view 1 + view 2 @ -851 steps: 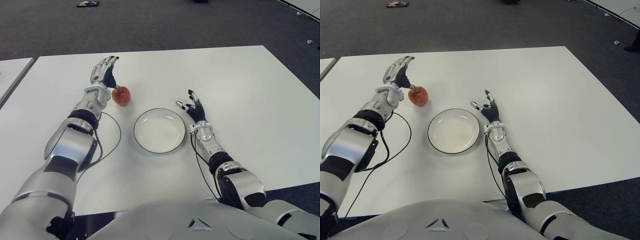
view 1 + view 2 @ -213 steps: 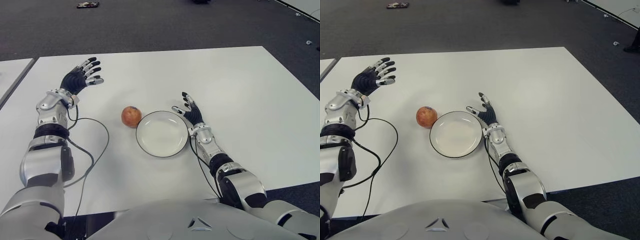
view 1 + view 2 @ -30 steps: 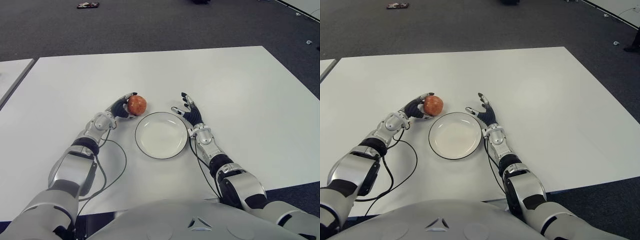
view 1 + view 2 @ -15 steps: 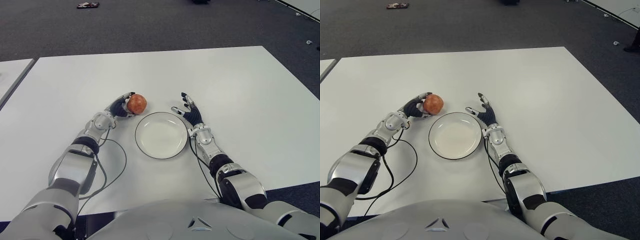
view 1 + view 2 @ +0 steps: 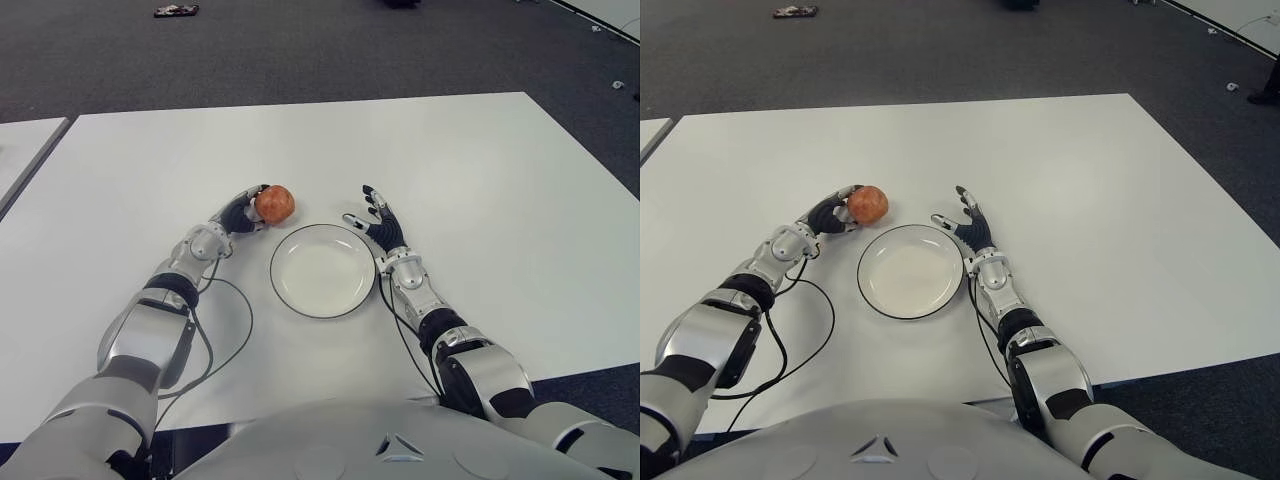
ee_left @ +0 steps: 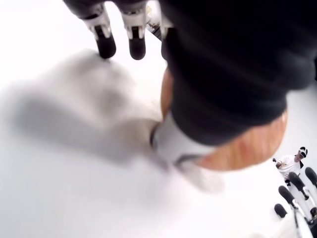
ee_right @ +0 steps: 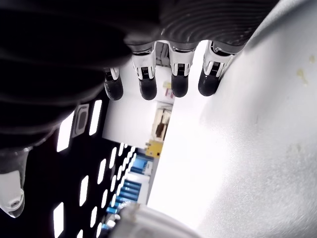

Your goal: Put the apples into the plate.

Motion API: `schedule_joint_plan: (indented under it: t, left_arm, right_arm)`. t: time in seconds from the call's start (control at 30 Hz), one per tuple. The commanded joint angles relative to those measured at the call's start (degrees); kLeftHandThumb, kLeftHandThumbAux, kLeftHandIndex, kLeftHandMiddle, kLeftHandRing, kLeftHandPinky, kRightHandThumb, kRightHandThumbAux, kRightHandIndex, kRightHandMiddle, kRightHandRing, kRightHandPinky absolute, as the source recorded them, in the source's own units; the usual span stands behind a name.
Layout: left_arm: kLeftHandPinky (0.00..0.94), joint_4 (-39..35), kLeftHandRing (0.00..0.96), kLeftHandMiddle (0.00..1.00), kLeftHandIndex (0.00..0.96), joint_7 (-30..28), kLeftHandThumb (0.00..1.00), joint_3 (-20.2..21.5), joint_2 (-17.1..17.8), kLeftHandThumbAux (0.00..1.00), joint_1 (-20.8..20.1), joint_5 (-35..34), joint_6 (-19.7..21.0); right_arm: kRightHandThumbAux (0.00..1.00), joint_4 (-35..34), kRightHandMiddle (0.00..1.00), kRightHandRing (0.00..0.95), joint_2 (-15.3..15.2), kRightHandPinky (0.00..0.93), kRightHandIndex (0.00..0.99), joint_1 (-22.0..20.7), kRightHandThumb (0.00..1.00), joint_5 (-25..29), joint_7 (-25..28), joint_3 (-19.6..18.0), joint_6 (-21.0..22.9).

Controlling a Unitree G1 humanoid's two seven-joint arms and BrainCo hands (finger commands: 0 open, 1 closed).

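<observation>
A red-orange apple [image 5: 273, 203] rests on the table against my open left hand [image 5: 245, 212], just behind the left rim of the white plate [image 5: 322, 275] with a dark edge. The plate holds nothing. In the left wrist view the apple [image 6: 237, 148] lies against the palm under the thumb, while the other fingertips [image 6: 106, 47] reach past it over the table. My right hand [image 5: 380, 222] shows beside the plate's right rim, its fingers spread and holding nothing.
The white table [image 5: 480, 170] spreads wide to the right and behind. A black cable [image 5: 235, 330] loops on it beside my left forearm. A second table's corner [image 5: 20, 150] shows at far left. Dark carpet lies beyond, with a small object [image 5: 176, 9] on it.
Over the last second my left hand and the apple have stayed almost in place. The right hand and plate have stayed still.
</observation>
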Motion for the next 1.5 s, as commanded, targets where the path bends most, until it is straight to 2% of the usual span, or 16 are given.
schedule_joint_plan:
  t: [0.03,0.13,0.17,0.2,0.27,0.33,0.37,0.4,0.47,0.63,0.77,1.0,1.33,1.5]
  left_arm:
    - [0.034,2.14,0.0,0.0,0.0,-4.83,0.627,0.94,-1.47,0.408,0.75,-1.17,3.23]
    - [0.071,1.79,0.0,0.0,0.022,-6.06,0.672,1.35,-1.82,0.391,0.69,-1.87,3.23]
    - [0.093,1.28,0.022,0.025,0.059,-6.5,0.682,1.38,-2.1,0.386,0.7,-2.12,3.13]
    - [0.138,0.91,0.08,0.084,0.141,-6.81,0.698,1.39,-2.29,0.376,0.71,-2.31,3.07]
    - [0.213,0.42,0.178,0.18,0.237,-6.58,0.717,1.62,-2.46,0.363,0.92,-2.65,2.51]
    - [0.374,0.14,0.389,0.389,0.366,-5.96,0.74,2.35,-2.57,0.338,1.36,-3.3,0.98]
    - [0.407,0.01,0.433,0.433,0.39,-5.65,0.745,2.88,-2.67,0.332,1.64,-3.8,-0.24]
    - [0.486,-0.07,0.523,0.521,0.438,-5.46,0.754,3.23,-2.74,0.318,1.83,-4.16,-1.07]
    - [0.59,-0.12,0.633,0.628,0.501,-5.13,0.766,4.04,-2.96,0.298,2.18,-5.09,-2.99]
    - [0.688,0.16,0.736,0.733,0.568,-6.37,0.78,6.12,-3.71,0.27,2.13,-7.28,-5.36]
    - [0.644,0.36,0.759,0.766,0.58,-7.0,0.79,6.86,-4.13,0.246,1.99,-7.89,-6.66]
    - [0.562,0.6,0.729,0.751,0.547,-7.33,0.797,7.1,-4.27,0.229,1.99,-7.35,-7.93]
    - [0.469,0.67,0.542,0.576,0.435,-7.41,0.768,6.22,-4.62,0.21,1.61,-6.27,-7.95]
    - [0.419,0.57,0.482,0.512,0.409,-6.91,0.765,5.79,-4.48,0.218,1.41,-5.36,-7.13]
  right_arm:
    - [0.53,1.56,0.0,0.0,0.29,0.005,0.0,2.0,0.058,-0.5,1.07,0.4,2.59]
    - [0.53,1.47,0.0,0.0,0.3,0.006,0.0,2.07,0.059,-0.42,1.18,0.37,2.63]
    - [0.531,1.45,0.0,0.0,0.32,0.006,0.0,2.09,0.059,-0.34,1.3,0.33,2.71]
    - [0.532,1.44,0.0,0.0,0.32,0.005,0.0,2.11,0.059,-0.28,1.39,0.3,2.77]
    - [0.533,1.54,0.0,0.0,0.36,0.005,0.0,2.07,0.059,-0.15,1.51,0.2,2.85]
    - [0.535,1.6,0.0,0.0,0.4,0.004,0.0,2.07,0.059,-0.04,1.57,0.12,2.8]
    - [0.535,1.6,0.0,0.0,0.43,0.004,0.0,2.1,0.059,0.04,1.61,0.06,2.71]
    - [0.537,1.6,0.0,0.0,0.45,0.003,0.0,2.13,0.06,0.09,1.64,0.01,2.65]
    - [0.541,1.63,0.0,0.0,0.51,0.003,0.0,2.17,0.062,0.28,1.75,-0.14,2.47]
    - [0.546,1.59,0.0,0.0,0.64,0.006,0.0,2.29,0.064,0.67,2.09,-0.41,2.23]
    - [0.547,1.58,0.0,0.0,0.75,0.006,0.0,2.28,0.064,0.85,2.36,-0.6,2.42]
    - [0.548,1.61,0.0,0.0,0.84,0.006,0.0,2.24,0.062,0.72,2.39,-0.76,2.57]
    - [0.548,1.65,0.0,0.0,0.67,0.003,0.0,2.34,0.059,0.36,2.26,-0.61,2.26]
    - [0.542,1.81,0.0,0.0,0.63,0.0,0.0,2.21,0.054,0.2,2.27,-0.54,2.34]
